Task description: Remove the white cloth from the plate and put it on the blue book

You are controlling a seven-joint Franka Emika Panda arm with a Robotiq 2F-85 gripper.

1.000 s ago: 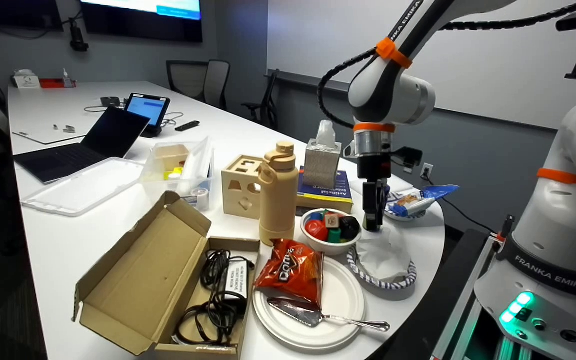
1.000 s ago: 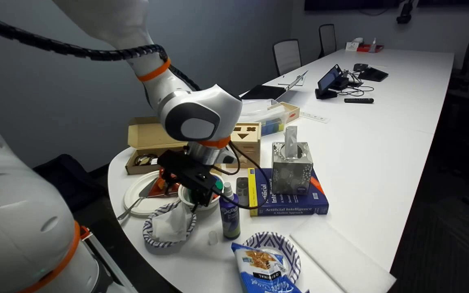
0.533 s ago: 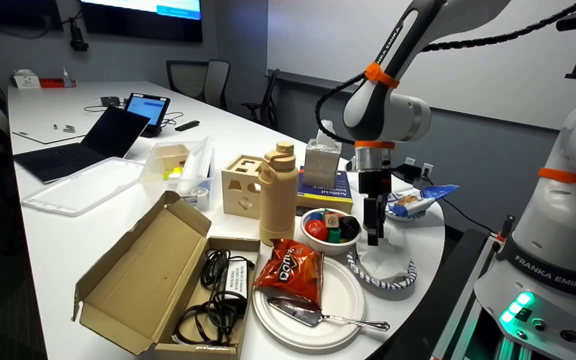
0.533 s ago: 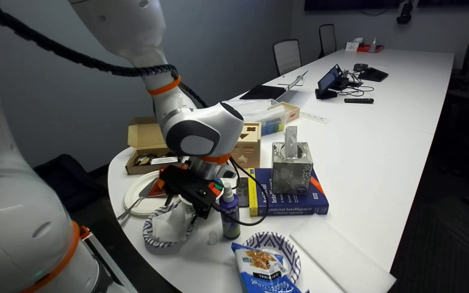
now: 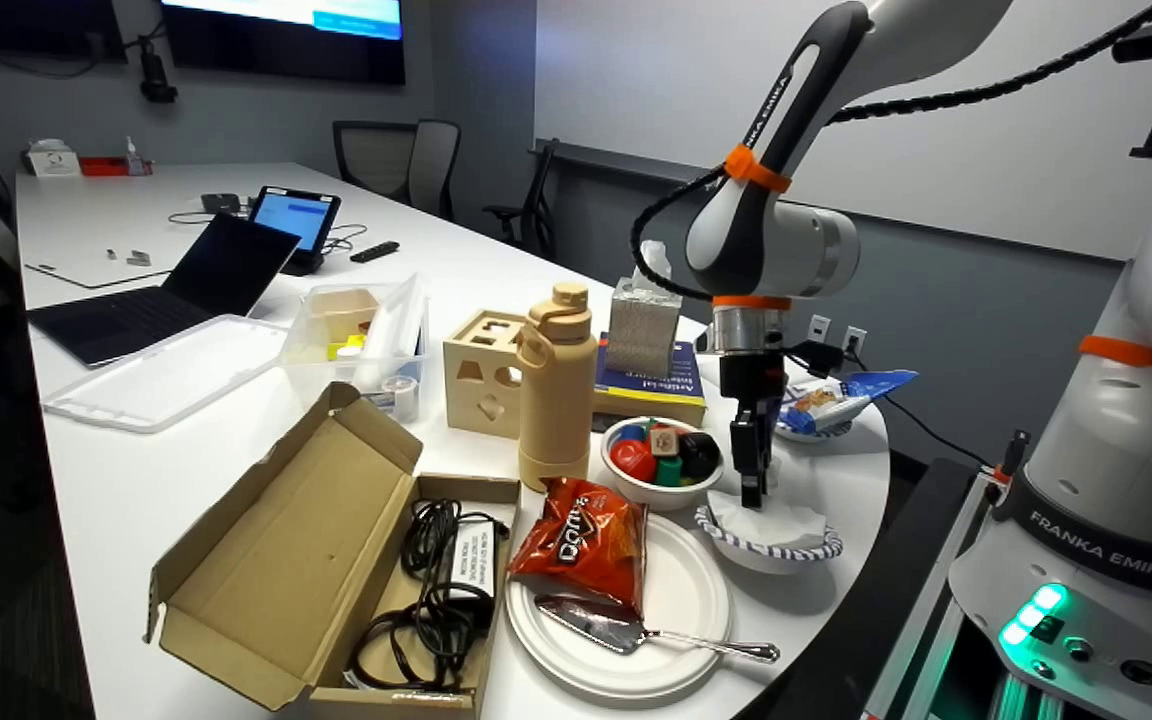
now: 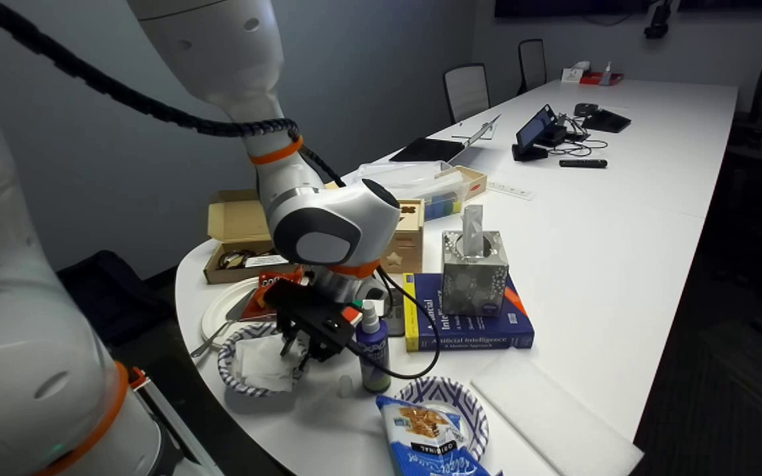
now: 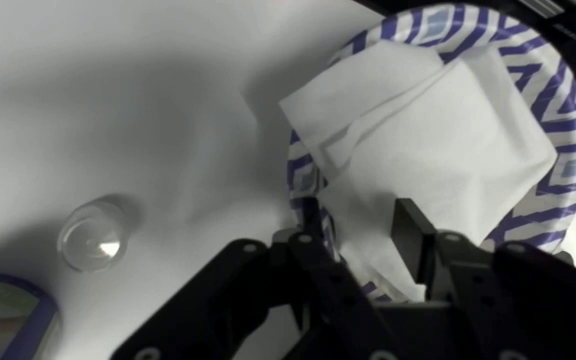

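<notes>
The white cloth (image 7: pixel 443 145) lies folded in the plate (image 7: pixel 560 125), whose rim has a blue-and-white pattern; both exterior views show the cloth (image 5: pixel 776 527) (image 6: pixel 258 362) too. My gripper (image 7: pixel 360 220) is over the plate's edge, pointing down, its jaws partly narrowed but still apart. In the wrist view the left fingertip is by the rim and the right one over the cloth, with cloth and rim showing in the gap. Whether the fingers touch the cloth is unclear. The blue book (image 6: pixel 473 334) lies farther off, a silver tissue box (image 6: pixel 475 281) standing on it.
Close to the gripper stand a purple spray bottle (image 6: pixel 374 357), a small clear cap (image 6: pixel 346 387) and a bowl of colored blocks (image 5: pixel 658 490). A white plate (image 5: pixel 626 680) carries a red chip bag (image 5: pixel 586 540) and a cake server. A blue snack bag (image 6: pixel 430 436) lies on another patterned plate.
My gripper has come down to the cloth and its jaws have narrowed. The patterned plate has shifted and tilted, its near side lifted in an exterior view, and the cloth has moved with it.
</notes>
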